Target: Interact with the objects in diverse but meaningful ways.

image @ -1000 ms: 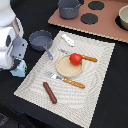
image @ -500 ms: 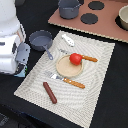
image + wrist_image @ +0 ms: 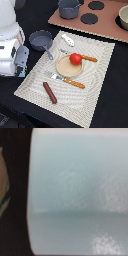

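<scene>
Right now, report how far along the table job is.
Still under way: the red tomato sits on the plate, fork and knife beside it on the placemat. In hand: unclear; the wrist view is filled by a pale blue-white surface, and the fingers aren't visible. Left: the sausage, white bottle piece and saucepan lie untouched.

A pale woven placemat is lying slantwise across the middle of the black table. A round tan plate is sitting at the placemat's centre. An orange-handled fork is lying just beside the plate toward the table's near edge, and an orange-handled knife is resting on its far side. A brown stovetop board with black burner discs is occupying the far edge, with a dark grey pot standing on it.
</scene>
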